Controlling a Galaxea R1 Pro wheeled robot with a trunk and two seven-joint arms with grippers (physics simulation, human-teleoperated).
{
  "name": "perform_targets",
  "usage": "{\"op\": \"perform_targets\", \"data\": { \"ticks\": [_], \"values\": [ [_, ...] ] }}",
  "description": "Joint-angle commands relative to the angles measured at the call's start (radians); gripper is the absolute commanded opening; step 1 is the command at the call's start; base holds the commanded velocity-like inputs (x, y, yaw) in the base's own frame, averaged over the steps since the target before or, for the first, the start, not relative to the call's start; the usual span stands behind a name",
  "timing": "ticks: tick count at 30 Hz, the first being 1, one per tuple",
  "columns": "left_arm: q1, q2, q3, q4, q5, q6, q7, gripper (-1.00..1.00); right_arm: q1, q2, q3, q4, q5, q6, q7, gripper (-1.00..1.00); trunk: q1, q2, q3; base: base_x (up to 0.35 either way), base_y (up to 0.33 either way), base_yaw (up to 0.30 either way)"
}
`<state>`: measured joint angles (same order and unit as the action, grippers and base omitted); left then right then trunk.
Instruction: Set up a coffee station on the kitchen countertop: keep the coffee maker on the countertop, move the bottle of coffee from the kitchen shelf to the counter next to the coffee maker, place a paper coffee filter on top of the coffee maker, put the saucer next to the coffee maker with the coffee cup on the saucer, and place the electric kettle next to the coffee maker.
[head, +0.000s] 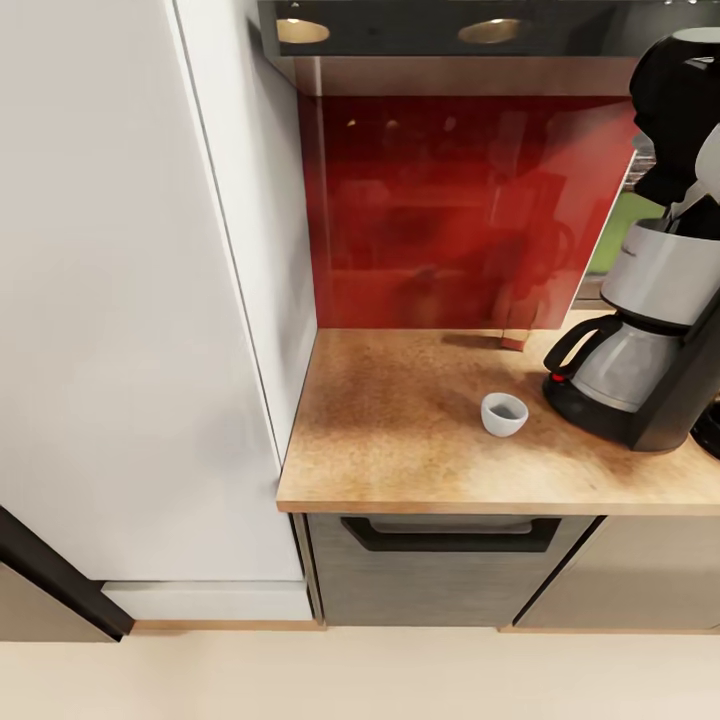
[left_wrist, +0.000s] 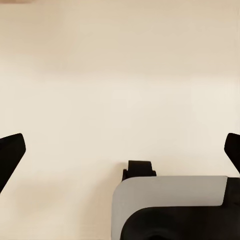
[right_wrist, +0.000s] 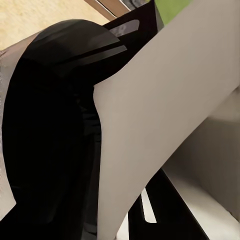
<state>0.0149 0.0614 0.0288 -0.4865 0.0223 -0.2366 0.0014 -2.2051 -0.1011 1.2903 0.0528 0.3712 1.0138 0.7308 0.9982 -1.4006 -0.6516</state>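
desk (head: 400, 450) holds the coffee maker (head: 650, 340) at its right end | cup (head: 503, 413) sits alone near it, no saucer under | left tool (left_wrist: 120, 150) spread wide, empty | right tool: can't tell | guess: get saucer down first, then the cup

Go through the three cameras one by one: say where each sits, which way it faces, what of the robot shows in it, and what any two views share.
Head view: on the robot's head, looking forward and down at the kitchen countertop, the coffee cup and the coffee maker.
Left wrist view: on the left arm, facing a plain beige surface; the left gripper has dark fingertips wide apart, with a grey and black robot part below.
Right wrist view: on the right arm, pressed close to dark and white shapes; too close to identify.
Shared: wood-grain worktop shows in the head and right wrist views.
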Motion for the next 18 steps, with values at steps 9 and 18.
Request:
{"op": "perform_targets", "data": {
  "ticks": [9,18],
  "values": [
    [0.000,0.000,0.000,-0.001,0.002,-0.001,0.000,1.00,-0.001,0.000,0.000,-0.001,0.007,0.002,0.009,-1.00,0.000,0.000,-0.003,0.000,0.000,0.000],
    [0.000,0.000,0.000,-0.001,0.002,-0.001,0.000,1.00,-0.001,0.000,0.000,-0.001,0.007,0.002,0.009,-1.00,0.000,0.000,-0.007,0.000,0.000,0.000]
  ]
}}
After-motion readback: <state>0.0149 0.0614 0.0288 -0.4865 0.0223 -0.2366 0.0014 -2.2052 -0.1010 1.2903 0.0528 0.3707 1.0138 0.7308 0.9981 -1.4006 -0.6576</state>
